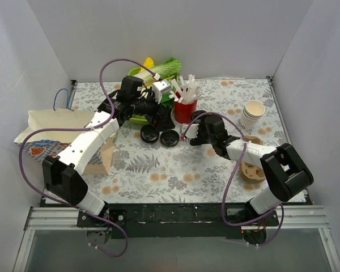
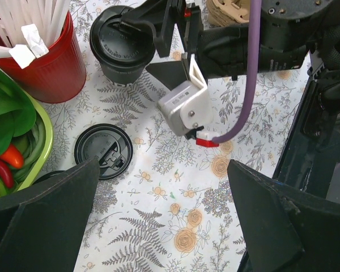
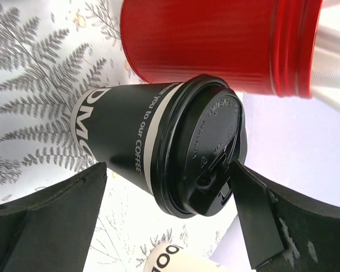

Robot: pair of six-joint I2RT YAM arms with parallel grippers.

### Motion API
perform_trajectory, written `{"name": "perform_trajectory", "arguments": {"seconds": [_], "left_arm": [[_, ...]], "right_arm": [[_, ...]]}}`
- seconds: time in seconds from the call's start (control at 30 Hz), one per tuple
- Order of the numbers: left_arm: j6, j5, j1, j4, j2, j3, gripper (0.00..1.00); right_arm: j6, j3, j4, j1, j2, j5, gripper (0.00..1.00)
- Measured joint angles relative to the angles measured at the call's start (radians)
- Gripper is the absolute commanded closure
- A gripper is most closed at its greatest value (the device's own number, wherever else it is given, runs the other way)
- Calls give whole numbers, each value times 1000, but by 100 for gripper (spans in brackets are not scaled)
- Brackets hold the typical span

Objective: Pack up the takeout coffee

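The takeout coffee (image 3: pixel 158 147) is a black paper cup with a black lid, standing next to the red straw holder (image 3: pixel 215 45). It also shows in the left wrist view (image 2: pixel 122 48) and is mostly hidden behind the right gripper in the top view (image 1: pixel 198 116). My right gripper (image 3: pixel 169 170) is open, one finger on each side of the cup; its right fingertip (image 3: pixel 243 192) is at the lid's rim. My left gripper (image 2: pixel 164 226) is open and empty above the flowered table, near a loose black lid (image 2: pixel 102 150).
Two loose black lids (image 1: pixel 149 135) (image 1: pixel 169 137) lie left of the right gripper (image 1: pixel 194 134). A paper bag (image 1: pixel 73 139) lies at the left. Stacked white cups (image 1: pixel 253 113) stand at the right, and a cardboard carrier (image 1: pixel 253 170) lies near them. A green bowl of vegetables (image 2: pixel 22 141) is behind the left gripper (image 1: pixel 158 120).
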Motion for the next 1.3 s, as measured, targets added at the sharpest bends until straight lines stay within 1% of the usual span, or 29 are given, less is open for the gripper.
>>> {"name": "perform_trajectory", "arguments": {"seconds": [0.27, 0.57, 1.03, 1.17, 1.3], "left_arm": [[-1, 0, 0, 1, 5, 2, 2], [-3, 0, 0, 1, 17, 8, 2], [-12, 2, 0, 6, 23, 16, 2], [-21, 0, 0, 13, 29, 31, 2], [-18, -2, 0, 16, 29, 55, 2]], "right_arm": [[-3, 21, 2, -52, 29, 32, 4], [7, 65, 1, -90, 68, 32, 2], [90, 78, -63, -64, -22, -39, 2], [132, 106, -141, -58, -60, -37, 2], [211, 176, -299, -58, -148, -30, 2]]}}
